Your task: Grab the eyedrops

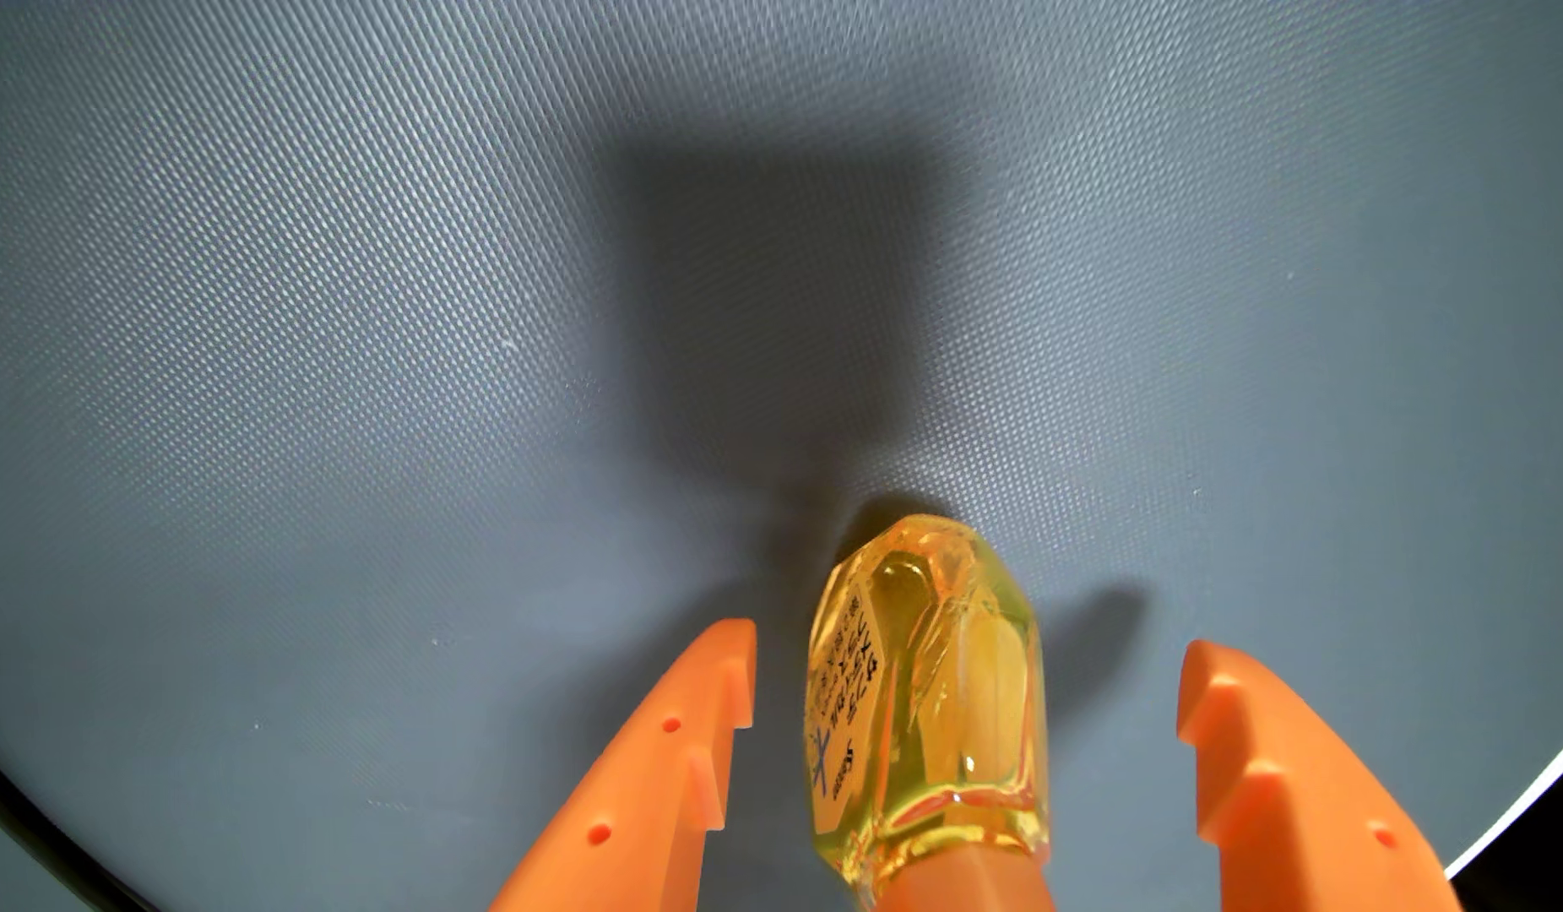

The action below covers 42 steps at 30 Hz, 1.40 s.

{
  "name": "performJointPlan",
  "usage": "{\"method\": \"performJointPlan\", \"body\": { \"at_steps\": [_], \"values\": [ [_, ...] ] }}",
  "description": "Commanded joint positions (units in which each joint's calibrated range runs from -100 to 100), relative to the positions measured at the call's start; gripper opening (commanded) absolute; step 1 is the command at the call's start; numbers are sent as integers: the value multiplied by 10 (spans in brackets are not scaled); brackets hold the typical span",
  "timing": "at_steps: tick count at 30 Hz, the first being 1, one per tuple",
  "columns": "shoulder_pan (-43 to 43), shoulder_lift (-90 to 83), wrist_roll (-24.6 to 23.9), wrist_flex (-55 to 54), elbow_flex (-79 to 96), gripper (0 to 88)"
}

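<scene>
A small, faceted, clear yellow eyedrops bottle (927, 693) with an orange cap and printed label lies on the grey textured desk (409, 351), between the spread orange fingers of the hand (966, 649). The hand is open, touching nothing. The bottle is bracketed, not yet gripped; closing and lifting remain.

A clear yellow faceted eyedrop bottle (927, 693) is lying on the grey textured worktop (409, 351), sitting between the orange pincer's (966, 649) spread fingers, touching neither.
</scene>
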Motion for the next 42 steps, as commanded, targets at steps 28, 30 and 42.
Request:
{"method": "performJointPlan", "body": {
  "at_steps": [28, 30, 42],
  "values": [
    [41, -11, 86, 55, -60, 6],
    [48, -11, 103, 97, -96, 6],
    [53, -11, 266, 322, -358, 6]
  ]
}}
